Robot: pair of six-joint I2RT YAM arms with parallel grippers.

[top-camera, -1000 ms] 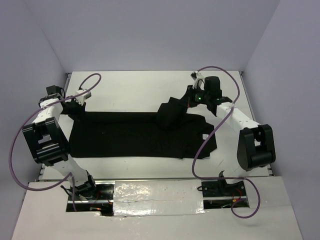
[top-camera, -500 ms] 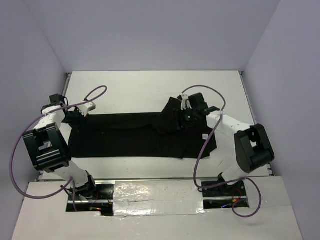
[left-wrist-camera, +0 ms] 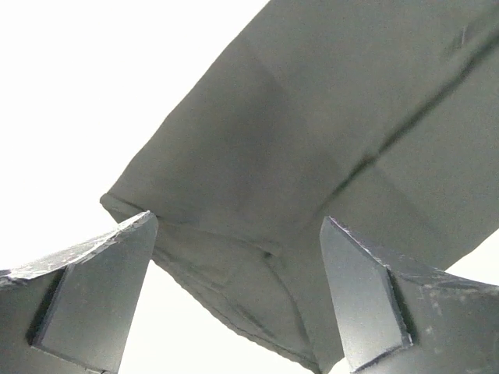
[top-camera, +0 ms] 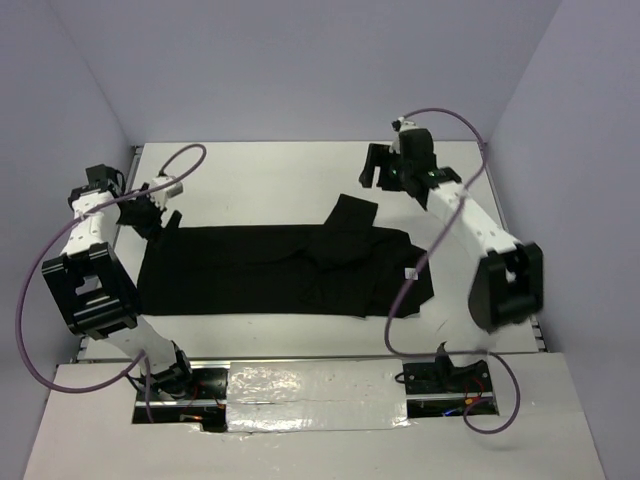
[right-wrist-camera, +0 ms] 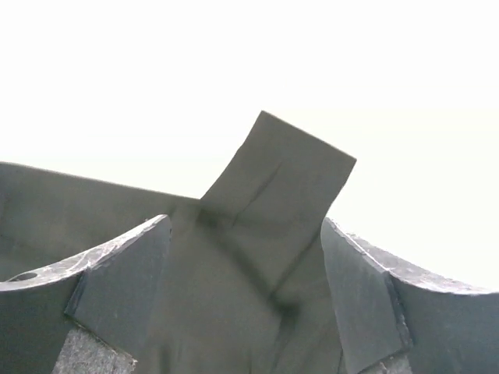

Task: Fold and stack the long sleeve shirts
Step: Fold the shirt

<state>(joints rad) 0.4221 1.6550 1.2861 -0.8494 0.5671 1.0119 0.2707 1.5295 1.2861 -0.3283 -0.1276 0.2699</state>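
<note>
shirt [top-camera: 270,270] lies flat across the middle of the table [top-camera: 260,165], long axis left to right. black, spread out, a few creases. small white tag [top-camera: 409,272] shows near its right end. one sleeve [top-camera: 352,212] is folded in over the body, and its cuff pokes out past the far edge, right of centre.

left gripper [top-camera: 152,215] is at the shirt's far-left corner, jaws wide apart, nothing in them. in the left wrist view the hemmed corner of the fabric lies on the table under the spread fingers [left-wrist-camera: 86,304]. one finger is just beside that corner; cannot tell if it touches.

right gripper [top-camera: 378,172] is over bare table just beyond the cuff, clear of the cloth. jaws are wide and hold nothing. in the right wrist view the cuff end and the body edge show below, between its fingers [right-wrist-camera: 117,288].

purple cable [top-camera: 440,112] loops off the right arm.
</note>
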